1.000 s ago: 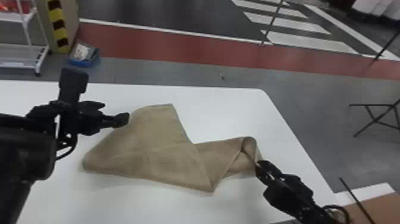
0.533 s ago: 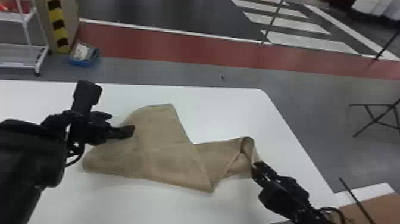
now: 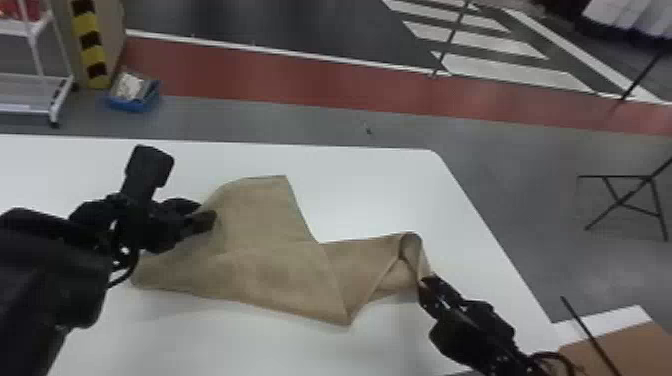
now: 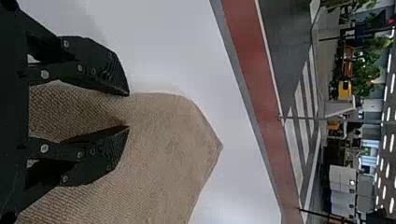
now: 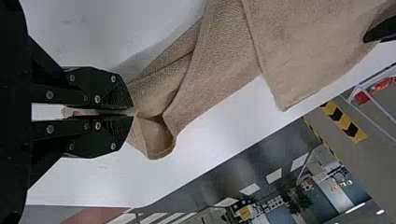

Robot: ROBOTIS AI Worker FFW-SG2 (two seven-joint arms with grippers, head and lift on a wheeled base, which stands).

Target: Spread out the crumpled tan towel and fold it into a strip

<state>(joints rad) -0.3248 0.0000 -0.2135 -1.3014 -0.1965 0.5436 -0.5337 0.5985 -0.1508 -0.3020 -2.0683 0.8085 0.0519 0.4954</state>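
- Lettering, numerals and brands: none can be read.
- Warning sign: black-and-yellow hazard bands (image 3: 91,52) are borne upright on a beige post (image 3: 113,27).
- Floor marking: white parallel bars (image 3: 512,66) are painted on the dark floor (image 3: 300,25).

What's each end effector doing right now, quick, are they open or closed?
Left end effector: open, with the towel showing between its parted fingers.
Right end effector: closed, holding the towel's right end.

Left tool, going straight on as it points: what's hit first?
Probably the tan towel: it spreads beyond the open fingertips of the left tool, though whether they touch it is unclear.
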